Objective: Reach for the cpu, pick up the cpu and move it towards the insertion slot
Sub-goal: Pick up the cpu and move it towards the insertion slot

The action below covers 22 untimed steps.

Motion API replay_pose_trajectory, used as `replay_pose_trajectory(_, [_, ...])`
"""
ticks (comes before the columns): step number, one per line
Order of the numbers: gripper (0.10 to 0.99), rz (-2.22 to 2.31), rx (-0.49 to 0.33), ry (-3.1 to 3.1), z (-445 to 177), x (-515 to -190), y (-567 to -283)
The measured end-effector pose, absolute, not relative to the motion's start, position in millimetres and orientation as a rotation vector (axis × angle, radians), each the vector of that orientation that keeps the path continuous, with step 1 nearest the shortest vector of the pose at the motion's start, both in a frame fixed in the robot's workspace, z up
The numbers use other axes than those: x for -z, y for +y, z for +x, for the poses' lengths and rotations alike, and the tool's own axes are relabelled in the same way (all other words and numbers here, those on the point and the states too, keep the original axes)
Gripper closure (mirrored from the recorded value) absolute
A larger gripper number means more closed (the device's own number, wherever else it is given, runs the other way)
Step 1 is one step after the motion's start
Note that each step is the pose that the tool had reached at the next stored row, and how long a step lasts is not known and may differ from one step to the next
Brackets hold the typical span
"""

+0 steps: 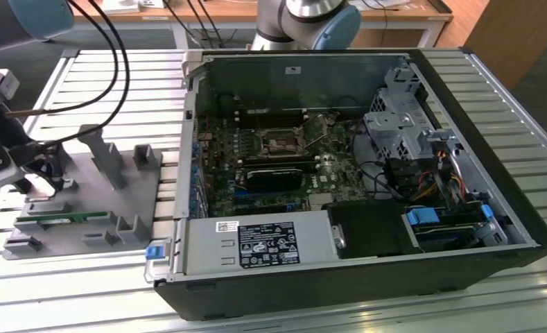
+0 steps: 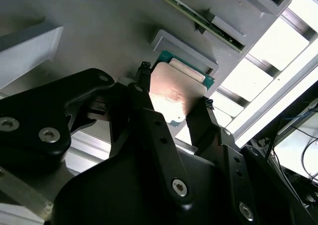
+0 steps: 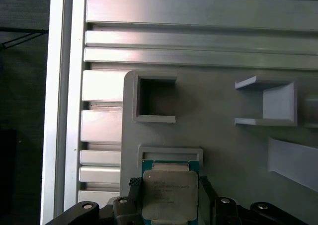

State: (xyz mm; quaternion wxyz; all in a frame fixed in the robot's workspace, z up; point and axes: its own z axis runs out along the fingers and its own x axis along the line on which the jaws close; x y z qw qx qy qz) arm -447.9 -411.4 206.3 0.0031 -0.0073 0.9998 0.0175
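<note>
The cpu (image 3: 170,194) (image 2: 174,93), a flat square chip with a shiny metal top and green rim, lies against a low grey holder lip on the fixture plate (image 1: 88,208). In both wrist views my gripper (image 3: 169,183) (image 2: 175,86) has one black finger pressed on each side of it. In the exterior view my gripper (image 1: 46,182) hangs low over the plate at the exterior view's left. The insertion slot (image 1: 281,144), a silvery square frame with a dark centre, sits on the motherboard inside the open computer case, far to the exterior view's right of my gripper.
The grey plate carries upright posts (image 1: 107,156) and a green memory stick (image 1: 60,218). The open case (image 1: 495,229) holds a power supply (image 1: 259,246), a drive cage (image 1: 403,132) and loose cables. Everything rests on a slatted aluminium table (image 1: 88,90). A square pocket (image 3: 155,98) lies beyond the chip.
</note>
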Motion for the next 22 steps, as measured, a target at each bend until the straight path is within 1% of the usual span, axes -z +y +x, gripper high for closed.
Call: replay_pose_trajectory(22, [0.549,-0.023,-0.055,3.135,-447.9,-220.9,-411.3])
